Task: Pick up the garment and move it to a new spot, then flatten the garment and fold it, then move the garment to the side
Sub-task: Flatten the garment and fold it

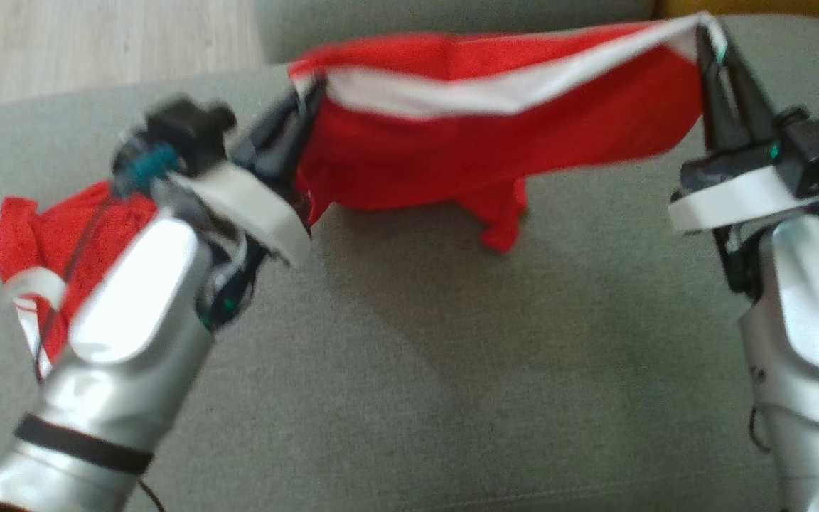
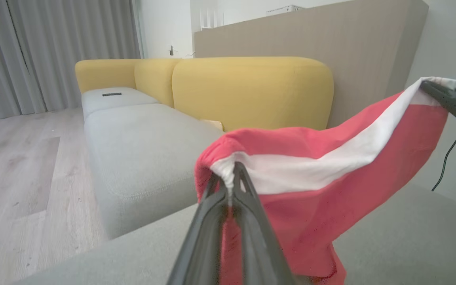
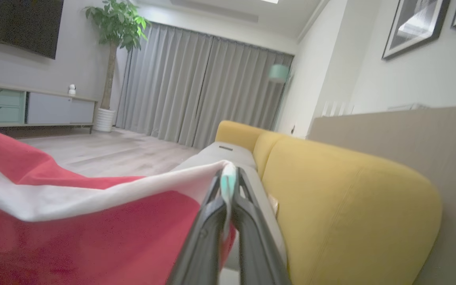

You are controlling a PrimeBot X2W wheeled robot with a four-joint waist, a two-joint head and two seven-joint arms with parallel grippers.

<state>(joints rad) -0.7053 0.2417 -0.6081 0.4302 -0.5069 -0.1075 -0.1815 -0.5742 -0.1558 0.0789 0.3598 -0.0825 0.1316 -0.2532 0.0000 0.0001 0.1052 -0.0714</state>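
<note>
Red garment point(image 1: 495, 142) held stretched between two grippers over a grey seat point(image 1: 416, 355).
The left gripper point(image 1: 306, 96) pinches one end of its white-banded top edge and the right gripper point(image 1: 708, 32) the other, fingers point(image 1: 736, 92) closed on it. The middle sags, and a lower corner hangs toward the seat. A red-and-white heap point(image 1: 33, 242) lies behind the left forearm point(image 1: 132, 306).

Garment point(image 1: 480, 142) over seat cushion point(image 1: 452, 370)
</note>
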